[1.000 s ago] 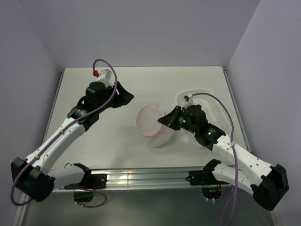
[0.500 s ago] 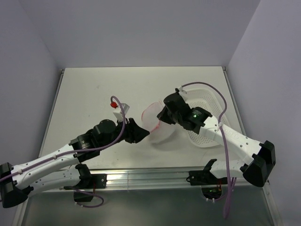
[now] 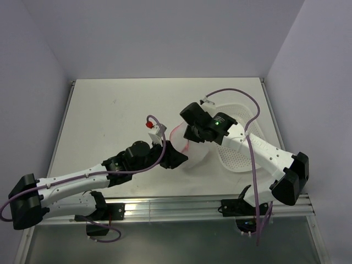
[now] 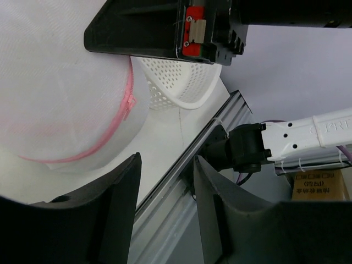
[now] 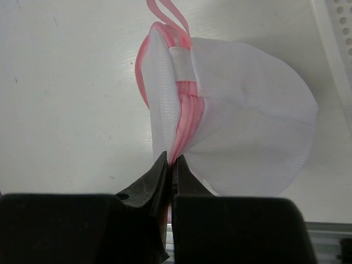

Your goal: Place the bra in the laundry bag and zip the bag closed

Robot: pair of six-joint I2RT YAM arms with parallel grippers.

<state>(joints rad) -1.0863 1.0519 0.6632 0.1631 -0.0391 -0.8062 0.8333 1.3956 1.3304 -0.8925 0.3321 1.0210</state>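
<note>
The laundry bag (image 5: 247, 132) is seen standing on edge on the table (image 3: 110, 110), just beside the white perforated basket (image 3: 245, 151), with both arms brought in on it. The right gripper (image 5: 171, 162) is clamped on the bag's pink zipper (image 5: 187, 115), jaws pinched together with the seam nipped between the tips. The left gripper (image 4: 165, 165) is set at the bag's left side, jaws partly apart, and nothing is seen between them. Only the table edge shows through the gap, and the mesh wall lies just beyond the tips.

No bra is to be found loose on the table or in the visible part of the basket. It is therefore judged to be packed inside the bag already, though it cannot be made out for certain through the white mesh.

The zipper is where the work lies now. Along the stretch shown in the right wrist view the pink teeth appear drawn together, but how much of the round is closed cannot be told. What is left, by this reading: the bag is to be braced by the left jaws and the zip run home.
</note>
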